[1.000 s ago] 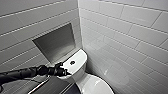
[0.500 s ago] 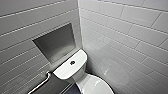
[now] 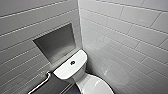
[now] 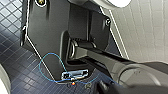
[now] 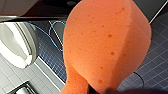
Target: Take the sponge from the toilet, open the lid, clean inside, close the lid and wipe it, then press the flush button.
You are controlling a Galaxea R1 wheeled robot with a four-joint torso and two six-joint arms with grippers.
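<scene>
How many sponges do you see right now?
1. The orange-red soft porous sponge sits close before the right wrist camera, above the dark blue tiled floor. Another could be hidden beyond the frames.

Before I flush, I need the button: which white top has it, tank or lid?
The tank top, flat against the wall: the dark round button sits at its centre. The lid shows none.

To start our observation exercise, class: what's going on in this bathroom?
A robot is at a toilet in a tiled corner. Its right gripper holds the sponge up above the dark floor. In the head view the lid looks shut, and the flush button sits in the middle of the tank top.
</scene>
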